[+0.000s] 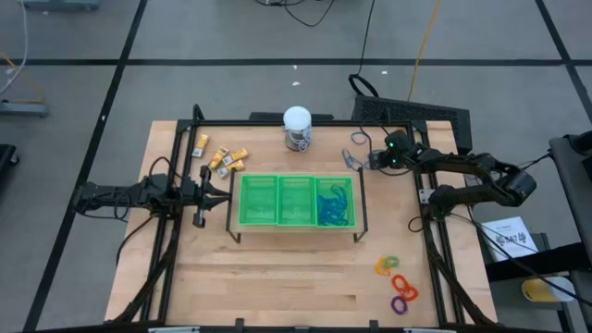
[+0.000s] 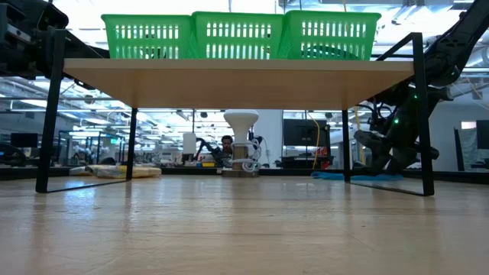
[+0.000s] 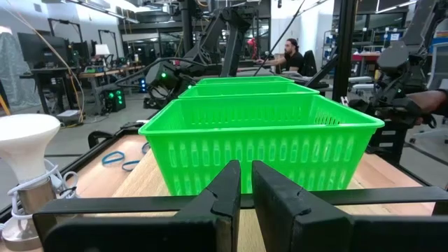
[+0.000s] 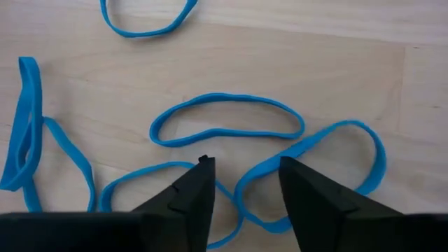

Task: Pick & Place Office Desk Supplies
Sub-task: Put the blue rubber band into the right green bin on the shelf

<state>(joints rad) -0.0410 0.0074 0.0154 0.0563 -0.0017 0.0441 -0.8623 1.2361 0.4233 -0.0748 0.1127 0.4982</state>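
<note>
The green tray (image 1: 296, 201) with three compartments stands on a low wooden shelf in the middle of the table (image 1: 277, 277), and I take it as the landmark. The right gripper (image 4: 241, 183) is behind the tray's right end, low over the wood, and its two dark fingers (image 4: 189, 192) stand apart with a clear gap; they hold nothing. Under and around these fingers lie several blue rubber bands (image 4: 227, 120) flat on the table, some crossing each other, and one of them passes through the gap between the fingertips. More blue bands (image 1: 335, 205) are piled inside the right compartment of the tray. The left gripper (image 3: 244, 183) waits just beside the tray's left end, pointing at it, with its fingers closed together and empty. Behind the tray's left corner lie the small yellow-and-white pieces (image 1: 222, 157) in a loose group. In front of the tray's right end, well apart from it, lie the coloured rings (image 1: 396, 282), green, orange and purple. Behind the middle of the tray stands a round jar (image 1: 297, 128) with a white top.
</note>
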